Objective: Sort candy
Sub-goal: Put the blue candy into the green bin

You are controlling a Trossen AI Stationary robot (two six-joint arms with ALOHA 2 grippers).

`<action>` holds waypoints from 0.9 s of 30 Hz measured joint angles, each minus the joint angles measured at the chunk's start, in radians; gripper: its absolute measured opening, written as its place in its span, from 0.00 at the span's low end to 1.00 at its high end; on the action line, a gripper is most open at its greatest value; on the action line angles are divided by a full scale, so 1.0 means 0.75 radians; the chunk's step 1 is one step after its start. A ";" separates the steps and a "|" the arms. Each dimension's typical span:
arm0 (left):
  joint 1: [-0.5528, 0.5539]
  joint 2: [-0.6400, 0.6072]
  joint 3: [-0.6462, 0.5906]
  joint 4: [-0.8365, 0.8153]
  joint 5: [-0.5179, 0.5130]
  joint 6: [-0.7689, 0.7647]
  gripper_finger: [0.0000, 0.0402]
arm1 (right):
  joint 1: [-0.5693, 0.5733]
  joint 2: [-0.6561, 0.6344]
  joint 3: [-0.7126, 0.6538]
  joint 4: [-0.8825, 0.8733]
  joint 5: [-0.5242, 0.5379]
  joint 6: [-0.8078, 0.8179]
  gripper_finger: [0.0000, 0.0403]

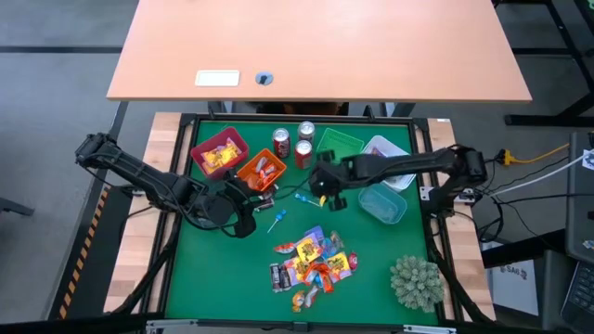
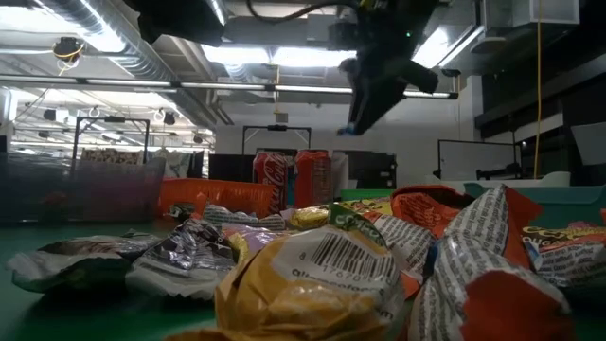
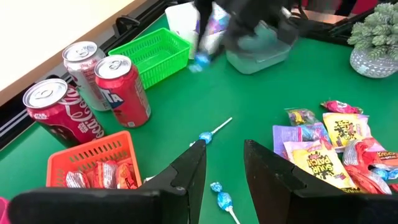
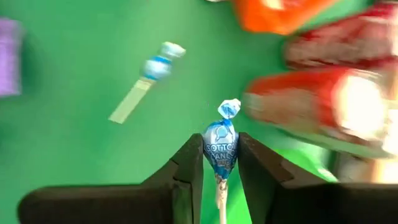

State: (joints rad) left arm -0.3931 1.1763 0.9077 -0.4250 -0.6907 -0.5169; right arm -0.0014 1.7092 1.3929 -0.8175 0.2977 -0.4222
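Observation:
The candy lies in a mixed pile (image 1: 311, 264) on the green mat, with two blue lollipops (image 1: 306, 198) (image 1: 276, 221) loose on the mat between the pile and the bins. My right gripper (image 1: 325, 193) hangs above the mat beside the cans, shut on a third blue lollipop (image 4: 221, 149). In the low view it (image 2: 365, 104) shows high over the table. My left gripper (image 3: 224, 171) is open over the mat just in front of the orange bin (image 1: 260, 170), with a loose lollipop (image 3: 208, 135) ahead of its fingertips and another (image 3: 221, 200) on the mat below, seen through the gap between its fingers. My right gripper pinches the lollipop's blue wrapped head (image 4: 221, 155) between its two fingers. The white stick (image 4: 221, 199) runs back between the fingers and the twisted wrapper end (image 4: 229, 109) sticks out past the tips. The lollipop is lifted clear of the mat.
A red bin (image 1: 218, 153) and the orange bin hold sweets. Two red cans (image 1: 281, 141) and a silver one stand by a green basket (image 1: 339, 144). Two clear tubs (image 1: 382, 202) (image 1: 385, 148) sit to the right, and a spiky plant ball (image 1: 415, 281) at the near right corner.

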 joint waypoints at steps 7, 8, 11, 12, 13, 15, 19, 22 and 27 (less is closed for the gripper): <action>0.000 0.000 0.000 0.026 0.000 0.001 0.26 | -0.215 -0.043 0.004 -0.066 0.134 -0.042 0.21; 0.000 0.000 0.000 0.036 0.000 0.001 0.26 | -0.254 -0.043 0.004 -0.066 0.121 -0.042 0.21; 0.000 0.000 0.000 0.052 0.000 0.000 0.26 | -0.357 -0.037 0.004 -0.065 0.029 -0.042 0.21; 0.000 0.000 0.000 0.052 0.000 0.000 0.26 | -0.390 -0.034 0.003 -0.067 -0.012 -0.042 0.21; 0.000 0.000 0.000 0.052 0.000 0.000 0.26 | -0.418 -0.034 0.003 -0.068 -0.044 -0.041 0.21; 0.000 0.000 0.000 0.053 0.000 0.000 0.26 | -0.465 -0.034 0.003 -0.066 -0.095 -0.040 0.21; 0.000 0.000 0.000 0.053 0.001 0.000 0.26 | -0.540 -0.034 0.003 -0.067 -0.119 -0.039 0.21; 0.000 0.000 0.000 0.053 0.001 0.000 0.26 | -0.585 -0.034 0.003 -0.073 -0.133 -0.040 0.22; 0.000 0.000 0.000 0.053 0.011 -0.007 0.26 | -0.635 -0.034 0.003 -0.073 -0.144 -0.040 0.30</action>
State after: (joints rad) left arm -0.3931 1.1763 0.9077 -0.3851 -0.6824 -0.5219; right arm -0.4775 1.6840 1.3949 -0.8721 0.1898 -0.4522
